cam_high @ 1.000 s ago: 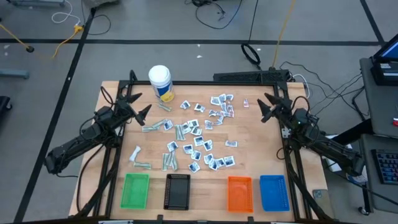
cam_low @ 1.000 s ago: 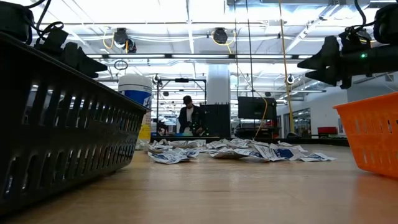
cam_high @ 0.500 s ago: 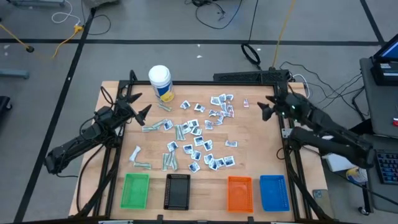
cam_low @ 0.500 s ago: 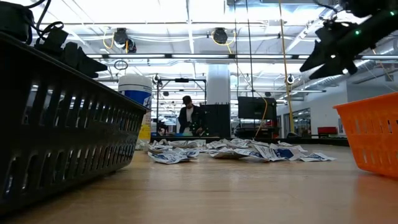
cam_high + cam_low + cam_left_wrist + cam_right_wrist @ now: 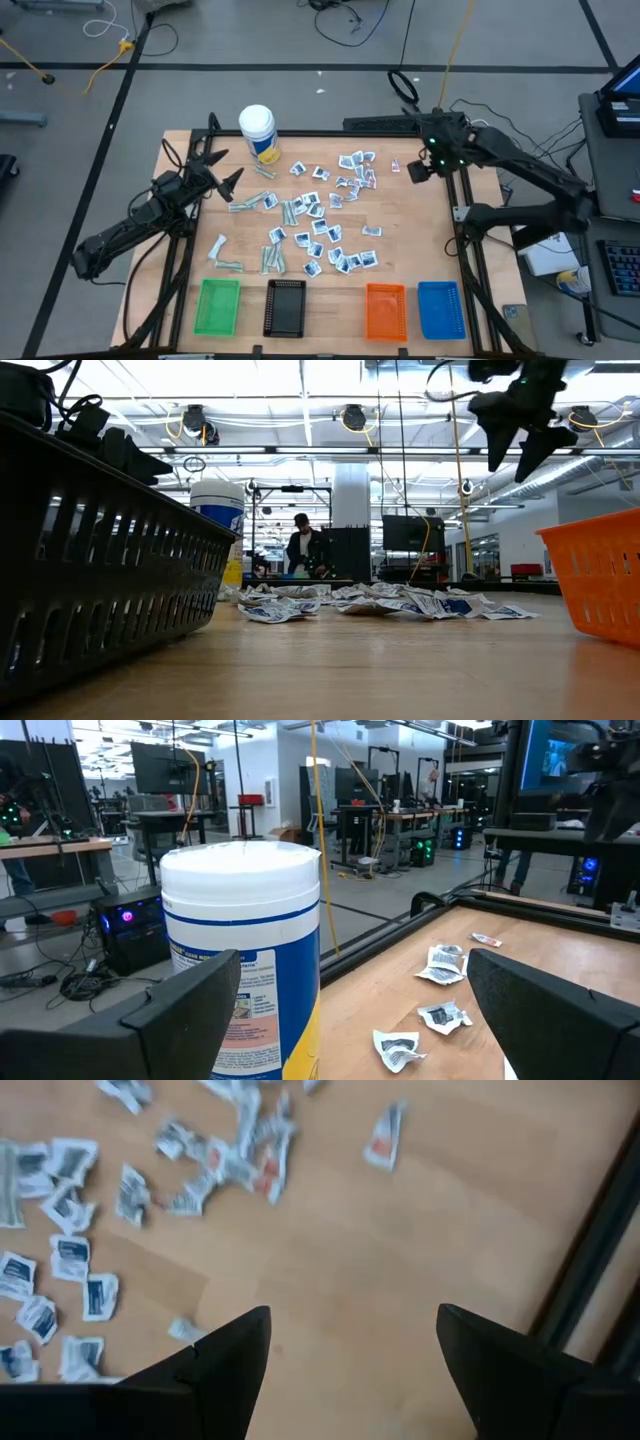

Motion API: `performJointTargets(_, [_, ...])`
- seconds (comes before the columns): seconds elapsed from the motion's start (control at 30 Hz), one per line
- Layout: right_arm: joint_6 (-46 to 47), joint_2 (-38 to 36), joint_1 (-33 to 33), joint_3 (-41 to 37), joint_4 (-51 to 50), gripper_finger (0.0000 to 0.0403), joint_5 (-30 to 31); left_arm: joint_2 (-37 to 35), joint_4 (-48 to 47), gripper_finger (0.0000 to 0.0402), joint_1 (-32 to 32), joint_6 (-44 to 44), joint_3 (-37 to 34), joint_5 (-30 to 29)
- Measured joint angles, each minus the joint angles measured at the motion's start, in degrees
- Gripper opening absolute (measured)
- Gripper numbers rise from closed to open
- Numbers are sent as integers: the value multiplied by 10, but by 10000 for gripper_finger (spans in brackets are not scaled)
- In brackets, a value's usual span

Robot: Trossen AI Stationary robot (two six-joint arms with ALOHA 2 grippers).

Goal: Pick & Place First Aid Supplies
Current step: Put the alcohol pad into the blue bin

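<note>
High view: the packets (image 5: pixel 322 216) lie scattered over the middle of the bench (image 5: pixel 415 230), square white-and-blue sachets mixed with longer pale strips, a few with red print toward the far right of the heap. One red-printed packet (image 5: pixel 396 166) lies apart, just beside the right gripper (image 5: pixel 417 170). That gripper hangs over the far right part of the bench, above bare wood, its fingers spread and holding nothing; in the right wrist view both dark fingers (image 5: pixel 225 1370) stand wide apart over the wood, with packets beyond them. The left gripper (image 5: pixel 222 170) hovers over the far left of the bench, near the bottle (image 5: pixel 258 133), its fingers also spread and empty; the left wrist view looks past them at the white bottle with its blue and yellow label, and at a few packets farther off. Along the near edge stand four trays in a row: green (image 5: pixel 218 306), black (image 5: pixel 287 307), orange (image 5: pixel 385 310) and blue (image 5: pixel 440 309), from left to right. In the low view a person (image 5: pixel 303 549) stands in the room behind the bench.
</note>
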Motion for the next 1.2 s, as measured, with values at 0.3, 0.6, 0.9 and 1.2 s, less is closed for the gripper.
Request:
performJointTargets(0.3, [149, 95, 1, 45, -31, 279, -54, 0, 0, 397, 0, 0, 0, 0])
performJointTargets(0.6, [214, 150, 33, 45, -25, 279, -50, 0, 0, 397, 0, 0, 0, 0])
performJointTargets(0.9, [251, 197, 149, 46, 51, 279, -50, 0, 0, 397, 0, 0, 0, 0])
performJointTargets(1.2, [319, 235, 255, 46, 135, 279, -45, 0, 0, 397, 0, 0, 0, 0])
